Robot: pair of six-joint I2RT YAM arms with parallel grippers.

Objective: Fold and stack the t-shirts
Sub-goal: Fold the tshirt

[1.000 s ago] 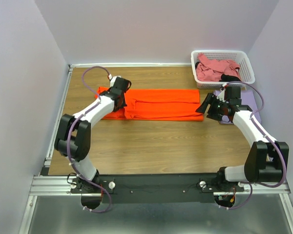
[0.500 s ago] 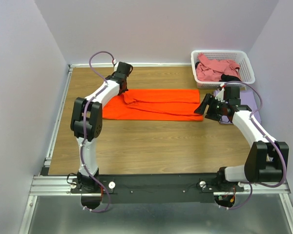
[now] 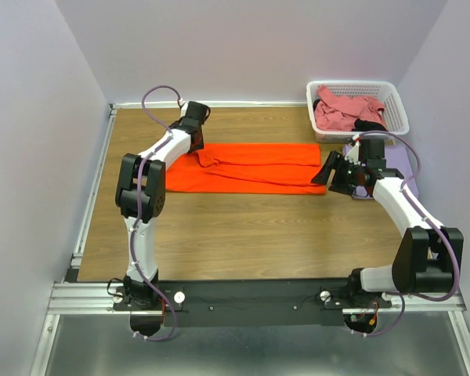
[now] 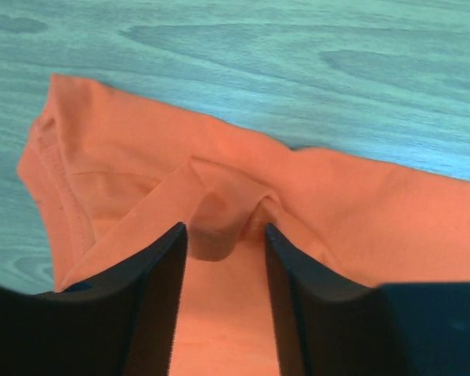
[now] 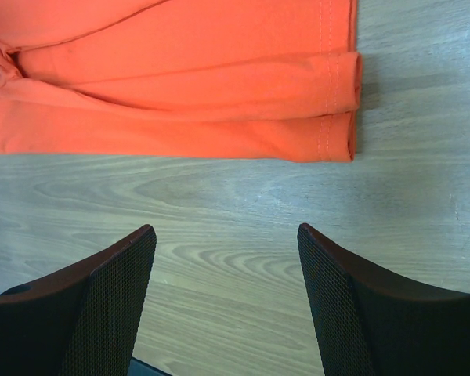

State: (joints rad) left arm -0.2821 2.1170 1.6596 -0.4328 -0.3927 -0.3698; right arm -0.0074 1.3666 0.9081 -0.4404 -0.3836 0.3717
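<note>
Over on the left, the left arm has swung out since a second ago. Back then it was bent low over the shirt's left end. Now it reaches up towards 11 o'clock, and the left gripper (image 3: pixel 196 144) sits at the far left corner of the orange shirt (image 3: pixel 251 166).

The shirt has changed with it. The bunched left end we saw before is now pulled out flatter, and the shirt lies as a long band across the table (image 3: pixel 243 227), just past the middle towards 12 o'clock.

Up close, the left fingers (image 4: pixel 160 290) have come apart to roughly half their spread. A small raised pucker of orange cloth stands between them. We cannot tell whether the pads touch it.

Moving right, the right gripper (image 3: pixel 327 169) has not budged. It hangs at 3 o'clock off the shirt's right end with its fingers spread wide over bare wood and nothing between them. The hemmed corner lies just beyond the tips.

Further right, a lavender shirt (image 3: pixel 401 166) peeks out under that arm. At 1 o'clock the white basket (image 3: pixel 359 83) holds a pink shirt (image 3: pixel 341 111) and a bit of black cloth (image 3: pixel 368 125), same as before.
</note>
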